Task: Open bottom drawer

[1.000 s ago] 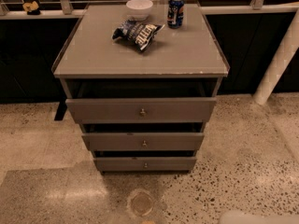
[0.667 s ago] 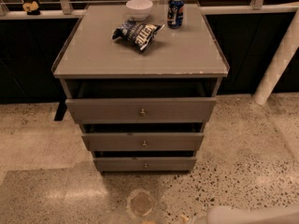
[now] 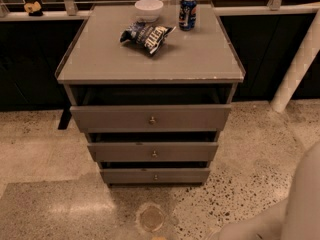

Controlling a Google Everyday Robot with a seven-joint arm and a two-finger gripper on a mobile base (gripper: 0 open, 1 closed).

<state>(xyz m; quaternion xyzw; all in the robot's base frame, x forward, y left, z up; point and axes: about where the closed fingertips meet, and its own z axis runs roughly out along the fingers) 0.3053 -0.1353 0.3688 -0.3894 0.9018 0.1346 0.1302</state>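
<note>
1. Camera view looks down on a speckled stone floor (image 3: 45, 154) that fills the lower half.
2. A grey bench (image 3: 200, 54) with three drawer fronts stands at centre, its flat top toward 12 o'clock.
3. A pale, blurred robot arm (image 3: 300, 194) enters from 4 o'clock. Its hand (image 3: 222, 232) is out of view, below the picture's bottom edge, and well apart from the bench. I cannot tell whether it is open or closed.
4. The top drawer (image 3: 110, 118) is widest, with a dark gap above it.
5. The middle drawer (image 3: 120, 152) sits just below.
6. The bottom drawer (image 3: 125, 176), the narrowest front, is at 6 o'clock of the bench, nearest the floor. A thin dark gap runs above it.
7. A crumpled chip bag (image 3: 146, 35) lies on the top.
8. A white bowl (image 3: 149, 8) stands at 12 o'clock of the bag.
9. A blue can (image 3: 188, 13) stands upright at 3 o'clock of the bowl.
10. A round floor disc (image 3: 150, 218) lies at 6 o'clock of the bottom drawer.
11. A small metal knob (image 3: 155, 177) marks that drawer's centre.
</note>
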